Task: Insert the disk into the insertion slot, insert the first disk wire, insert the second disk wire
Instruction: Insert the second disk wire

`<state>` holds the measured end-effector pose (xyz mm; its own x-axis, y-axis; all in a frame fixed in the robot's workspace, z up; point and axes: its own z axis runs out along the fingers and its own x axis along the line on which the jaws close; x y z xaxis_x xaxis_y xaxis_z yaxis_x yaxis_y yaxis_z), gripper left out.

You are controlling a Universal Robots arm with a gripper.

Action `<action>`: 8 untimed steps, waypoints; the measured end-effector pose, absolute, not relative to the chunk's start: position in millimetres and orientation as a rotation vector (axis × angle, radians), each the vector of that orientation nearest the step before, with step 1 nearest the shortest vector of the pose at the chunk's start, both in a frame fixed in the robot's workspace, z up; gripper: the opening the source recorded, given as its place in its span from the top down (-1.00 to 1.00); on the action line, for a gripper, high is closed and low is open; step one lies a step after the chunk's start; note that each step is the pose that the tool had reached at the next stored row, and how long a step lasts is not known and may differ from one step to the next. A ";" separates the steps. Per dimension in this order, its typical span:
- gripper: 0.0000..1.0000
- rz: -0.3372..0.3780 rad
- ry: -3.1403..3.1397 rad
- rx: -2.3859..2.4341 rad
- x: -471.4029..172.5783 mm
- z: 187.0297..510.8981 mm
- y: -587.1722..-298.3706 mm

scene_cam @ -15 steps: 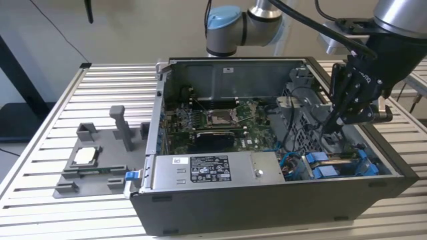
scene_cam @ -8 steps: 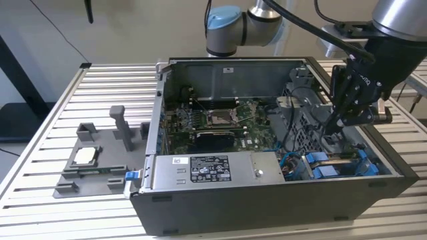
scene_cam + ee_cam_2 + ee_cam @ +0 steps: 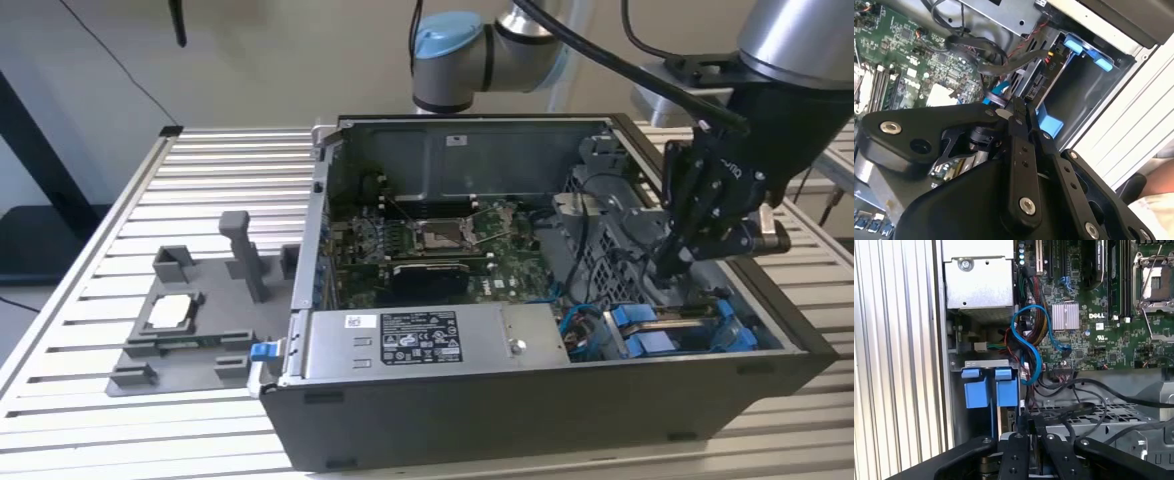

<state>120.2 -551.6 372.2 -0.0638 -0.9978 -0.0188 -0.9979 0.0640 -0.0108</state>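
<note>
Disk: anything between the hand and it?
Black cables cross right at the hand's tip in the first wrist view, and a blue wire loops down beside the disk carriers. Nothing else visible in between.

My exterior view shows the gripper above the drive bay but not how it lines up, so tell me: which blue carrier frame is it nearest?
Observer: In the first wrist view the gripper is nearest the blue carrier frame on the motherboard side of the pair.
Operator: Any wire at its tip?
Observer: A black cable crosses right there; whether it is held, I cannot tell.
Operator: And the blue cable?
Observer: The blue cable loops from the motherboard down beside that frame.
</note>
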 end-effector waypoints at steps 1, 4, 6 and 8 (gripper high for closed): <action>0.69 0.000 2.272 -2.131 120.2 371.5 -551.6; 0.69 -0.018 2.262 -2.123 120.2 368.3 -551.7; 0.69 -0.028 2.257 -2.118 120.2 366.1 -552.0; 0.69 -0.038 2.252 -2.113 120.2 364.0 -552.4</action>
